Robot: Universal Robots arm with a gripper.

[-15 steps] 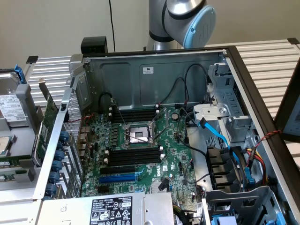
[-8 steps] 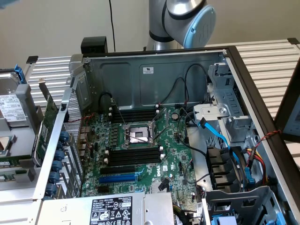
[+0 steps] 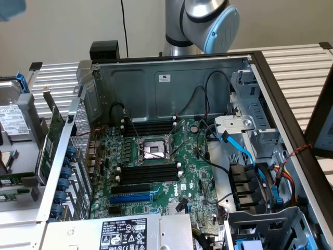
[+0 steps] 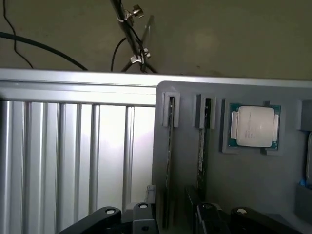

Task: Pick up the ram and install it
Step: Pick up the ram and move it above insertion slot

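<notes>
Gripper (image 4: 173, 218): closest to the wrist camera. Its 2 black fingers (image 4: 142, 214) stand well apart and grip nothing. Spread this way, they can straddle a thin board before closing.
Ram (image 4: 168, 156): long narrow stick standing on its edge in a slim holder of the grey tray. Its near end runs between the 2 fingers, with no clamping contact to be seen. Edge-up storage presents both flat faces to a pinch from above.
Second stick (image 4: 204, 146): parked the same way in the neighbouring holder, just beside the ram, between it and the processor.
Tray (image 4: 253, 190): grey block with 1 recess per part, so each part sits at a fixed, repeatable spot.
Processor (image 4: 254, 126): lies flat in its own square recess, metal lid up, apart from both sticks.
Table (image 4: 73, 146): ribbed aluminium surface; the tray rests on it.
Case (image 3: 171, 78): in the exterior view it lies on its side with the side panel off, so the board faces up and a tool can come down from above.
Mainboard (image 3: 195, 156): green, flat on the case floor.
Slots (image 3: 148, 173): long black slots with white end clips, 1 bank on each side of the processor socket (image 3: 154, 151). All look unfilled, so by judgement installation is not yet done.
Arm (image 3: 205, 21): silver-and-blue joint behind the case's far wall.
Task state: pick-up stage, ram not yet lifted from the tray.
</notes>
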